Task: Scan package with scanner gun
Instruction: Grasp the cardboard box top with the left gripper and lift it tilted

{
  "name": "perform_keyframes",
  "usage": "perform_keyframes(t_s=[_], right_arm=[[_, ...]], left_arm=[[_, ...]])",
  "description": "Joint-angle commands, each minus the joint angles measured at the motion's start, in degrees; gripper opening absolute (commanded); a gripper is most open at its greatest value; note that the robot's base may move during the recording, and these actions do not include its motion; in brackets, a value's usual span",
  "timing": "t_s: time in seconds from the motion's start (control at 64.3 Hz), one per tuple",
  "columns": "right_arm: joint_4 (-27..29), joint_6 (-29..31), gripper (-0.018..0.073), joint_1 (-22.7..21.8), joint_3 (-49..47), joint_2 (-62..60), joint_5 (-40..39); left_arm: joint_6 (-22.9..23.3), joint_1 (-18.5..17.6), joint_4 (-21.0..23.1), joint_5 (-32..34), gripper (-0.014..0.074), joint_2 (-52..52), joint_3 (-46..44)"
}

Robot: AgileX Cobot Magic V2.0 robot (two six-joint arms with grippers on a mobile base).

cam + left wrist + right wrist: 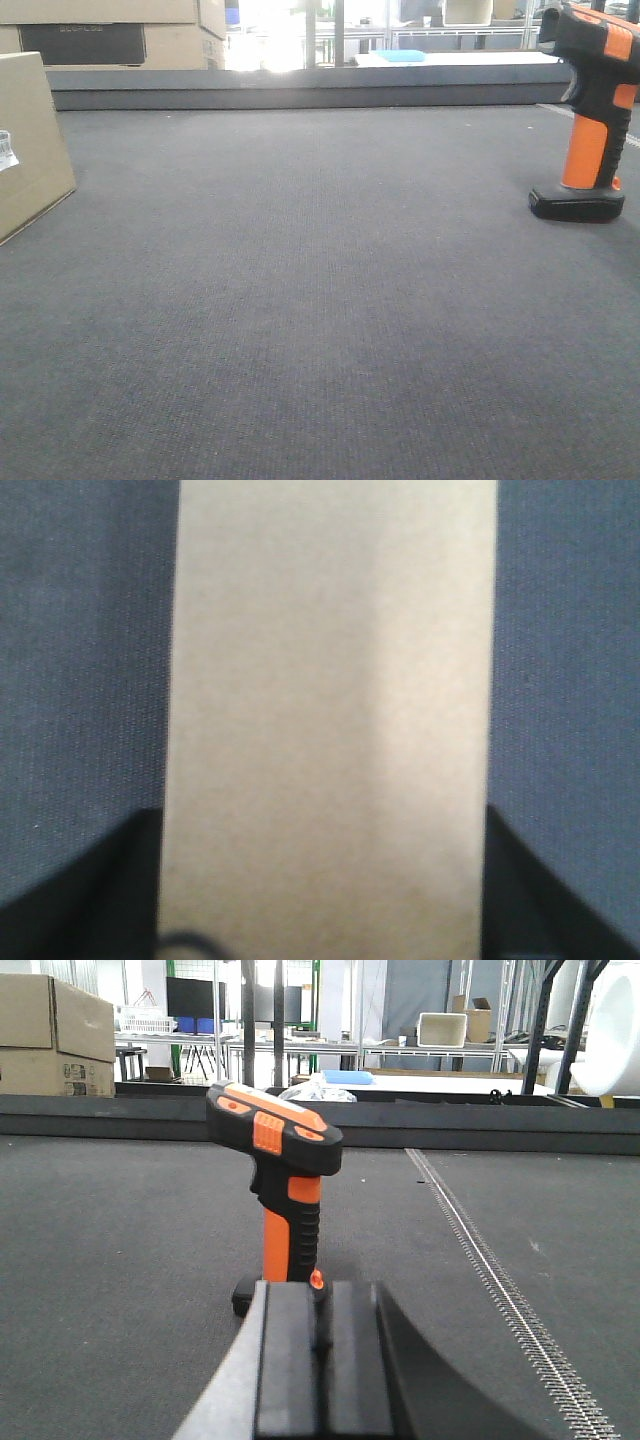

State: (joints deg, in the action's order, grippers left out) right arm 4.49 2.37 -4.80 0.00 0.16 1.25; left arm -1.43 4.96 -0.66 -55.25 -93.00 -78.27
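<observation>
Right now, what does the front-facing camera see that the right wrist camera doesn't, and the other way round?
Only the front-facing view shows the cardboard package, standing at the far left edge of the grey mat. Only the right wrist view shows the right gripper, its jaws together in the foreground, directly in front of the scanner's handle. Both show the orange and black scanner gun standing upright on its base on the mat with nothing gripping it, and stacked cardboard boxes in the background.

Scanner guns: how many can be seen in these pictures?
1. The scanner gun stands upright on its base at the right side of the grey mat. Others may lie out of view.
</observation>
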Motion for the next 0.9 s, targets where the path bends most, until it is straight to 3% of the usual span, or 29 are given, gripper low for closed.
perform_keyframes(t_s=[0.0,0.062,0.202,0.295,0.42,0.606,0.762,0.886], right_arm=[[0.1,0.5,-0.0169,-0.2,0.0,-0.2,-0.9],[0.1,0.5,-0.0169,-0.2,0.0,-0.2,-0.9],[0.1,0.5,-0.0169,-0.2,0.0,-0.2,-0.9],[0.1,0.5,-0.0169,-0.2,0.0,-0.2,-0.9],[0.1,0.5,-0.0169,-0.2,0.0,-0.2,-0.9],[0.1,0.5,-0.0169,-0.2,0.0,-0.2,-0.9],[0.1,0.5,-0.0169,-0.2,0.0,-0.2,-0.9],[0.1,0.5,-0.0169,-0.2,0.0,-0.2,-0.9]], left_arm=[[0.1,0.0,0.0,-0.2,0.0093,0.1,-0.3],[0.1,0.0,0.7,-0.2,-0.0111,0.1,-0.3],[0.1,0.0,2.4,-2.2,-0.0111,0.1,-0.9],[0.2,-0.6,5.8,-4.0,-0.0111,0.3,-2.3],[5.6,-3.6,6.7,-4.3,-0.0111,1.9,-4.6],[17.5,-14.2,7.1,-2.8,-0.0111,4.2,-4.9],[27.0,-23.9,7.1,7.0,-0.0111,3.9,-4.7],[32.3,-29.1,6.9,11.7,-0.0111,3.2,-4.6]])
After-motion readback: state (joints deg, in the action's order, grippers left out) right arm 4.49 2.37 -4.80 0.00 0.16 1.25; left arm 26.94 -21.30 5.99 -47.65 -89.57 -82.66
